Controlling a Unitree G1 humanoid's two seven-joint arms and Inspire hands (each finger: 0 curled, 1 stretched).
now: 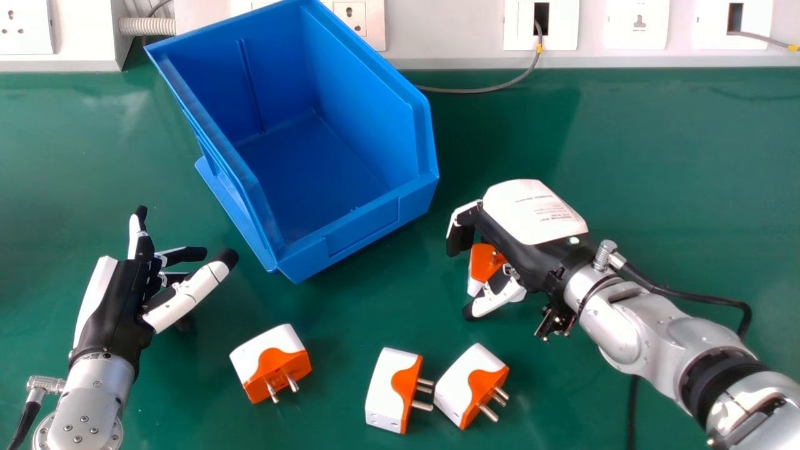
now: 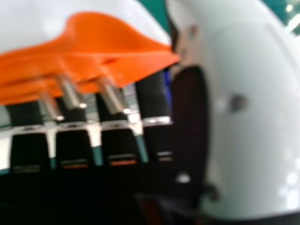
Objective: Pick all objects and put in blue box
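Observation:
My right hand [image 1: 531, 231] is right of the blue box [image 1: 350, 240], palm down, its fingers and thumb curled round an orange and white plug adapter [image 1: 484, 262]. In the right hand view, that adapter [image 2: 112, 47] has its metal pins facing the palm side, and the thumb of my right hand [image 2: 253, 103] stands beside it. Three more adapters lie on the green table: one [image 1: 269, 359] left of centre, and a pair [image 1: 389, 390] [image 1: 472, 384] close together near the front. My left hand [image 1: 119, 300] is open and holds nothing, left of the box.
The box stands at the back of the green table [image 1: 656, 162], turned at an angle, and its visible floor is bare. Behind runs a white wall panel with sockets [image 1: 639, 24]. A grey cable [image 1: 494, 87] lies along the table's rear edge, right of the box.

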